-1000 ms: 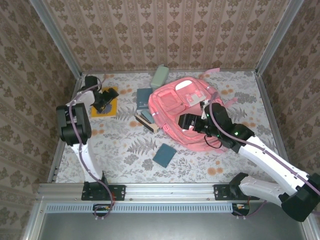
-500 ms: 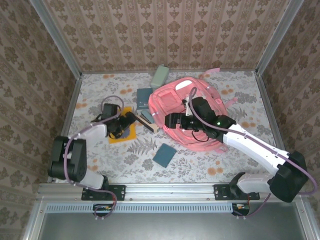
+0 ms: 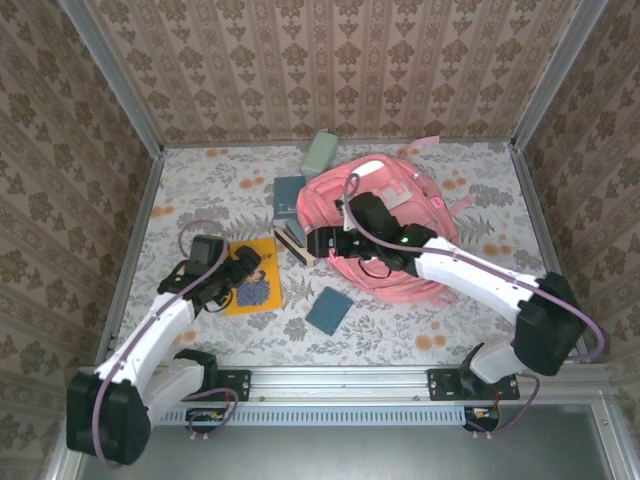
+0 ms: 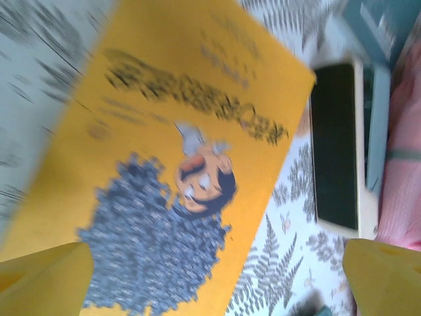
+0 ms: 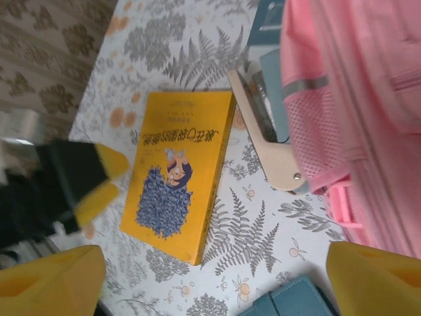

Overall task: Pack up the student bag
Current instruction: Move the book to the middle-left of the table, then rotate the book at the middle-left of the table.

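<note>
Surface (image 3: 200, 190): pale cloth with a fern and flower print, walled in on three sides.

Student bag (image 3: 425, 205): big pink backpack lying flat, right of centre toward the far side. Grey reflective strip and mesh pocket visible on its left flank in the right wrist view.

Right arm reaches from the near right corner across the bag. Right claw (image 3: 325, 243) sits over the bag's left edge with yellow fingertips spread wide and nothing between them. Its camera looks down at the strip of surface between bag and book.

Left arm runs up from the near left base. Left claw (image 3: 243, 268) is at the left edge of the yellow book (image 3: 255, 292), fingertips spread wide apart and not pinching anything. Contact with the book: none.

Yellow book: flat, cover up, cartoon figure over a blue-grey mass with dark lettering above. It is left of the bag and near it, not touching. The left wrist view of it is blurred.

Teal book (image 3: 288, 192): flat, just beside the bag's far left side.

Teal notebook (image 3: 328, 310): flat, on the near side of the bag, right of the yellow book.

Dark slab on a pale board (image 3: 295, 243): between yellow book and bag, one end against the bag's left edge.

Grey-green case (image 3: 320, 150): at the far wall, just beside the bag's far left corner.
</note>
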### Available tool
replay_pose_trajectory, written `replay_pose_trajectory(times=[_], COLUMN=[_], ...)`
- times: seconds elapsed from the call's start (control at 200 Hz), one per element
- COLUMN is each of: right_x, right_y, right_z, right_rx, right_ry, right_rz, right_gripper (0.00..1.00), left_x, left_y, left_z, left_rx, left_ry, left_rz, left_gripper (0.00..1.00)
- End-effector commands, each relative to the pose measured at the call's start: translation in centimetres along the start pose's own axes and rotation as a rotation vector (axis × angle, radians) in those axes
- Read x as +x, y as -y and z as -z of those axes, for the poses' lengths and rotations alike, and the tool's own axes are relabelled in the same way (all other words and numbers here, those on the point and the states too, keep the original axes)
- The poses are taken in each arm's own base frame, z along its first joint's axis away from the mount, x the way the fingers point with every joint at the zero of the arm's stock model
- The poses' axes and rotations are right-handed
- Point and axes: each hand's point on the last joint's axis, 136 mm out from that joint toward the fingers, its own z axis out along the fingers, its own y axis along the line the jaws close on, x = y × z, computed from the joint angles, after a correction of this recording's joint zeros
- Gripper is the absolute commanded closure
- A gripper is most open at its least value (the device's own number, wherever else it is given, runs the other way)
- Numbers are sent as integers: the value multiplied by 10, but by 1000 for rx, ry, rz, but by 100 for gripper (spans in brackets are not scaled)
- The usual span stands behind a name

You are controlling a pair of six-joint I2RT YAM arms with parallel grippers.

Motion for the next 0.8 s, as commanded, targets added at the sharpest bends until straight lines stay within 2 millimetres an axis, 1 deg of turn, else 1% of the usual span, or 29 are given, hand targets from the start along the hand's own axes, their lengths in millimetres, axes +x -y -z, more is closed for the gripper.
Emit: replay_pose_trajectory(times=[0.0,0.055,0.11,0.14,0.17,0.205,0.255,0.27,0.365,0.45,0.505,0.535,0.73,0.795], right_x=[3,9,15,19,23,27,32,33,42,48,52,54,61,62], right_y=[-25,-32,-39,-40,-42,-45,-47,-48,-51,-51,-54,-53,-43,-39], right_z=[-19,-30,-41,-47,-54,-61,-71,-74,-93,-109,-118,-123,-147,-154], right_rx=[-44,-48,-56,-56,-57,-58,-49,-50,-46,-43,-58,-56,-4,17], right_ry=[-38,-59,-75,-86,-100,-114,-132,-137,-157,-179,-195,-204,-232,-240], right_rz=[9,9,6,-3,-9,-14,-23,-24,-25,-37,-52,-60,-77,-80], right_gripper=[19,22,25,26,29,29,30,32,34,42,49,51,54,55], left_x=[-5,-10,-13,-13,-14,-15,-17,-17,-17,-12,-6,-4,9,13], left_y=[-25,-30,-36,-38,-40,-40,-44,-45,-52,-60,-67,-70,-87,-91], left_z=[9,6,-2,-7,-12,-17,-22,-23,-29,-33,-35,-37,-39,-40], left_rx=[-58,-42,-21,-7,5,17,0,-8,-32,-54,-75,-80,-147,-167], left_ry=[-15,-29,-57,-77,-98,-113,-128,-131,-140,-152,-162,-167,-183,-189], left_rz=[-36,-20,17,40,58,68,68,67,57,49,56,58,60,62], left_gripper=[4,9,14,19,28,36,40,41,46,53,54,55,58,61])
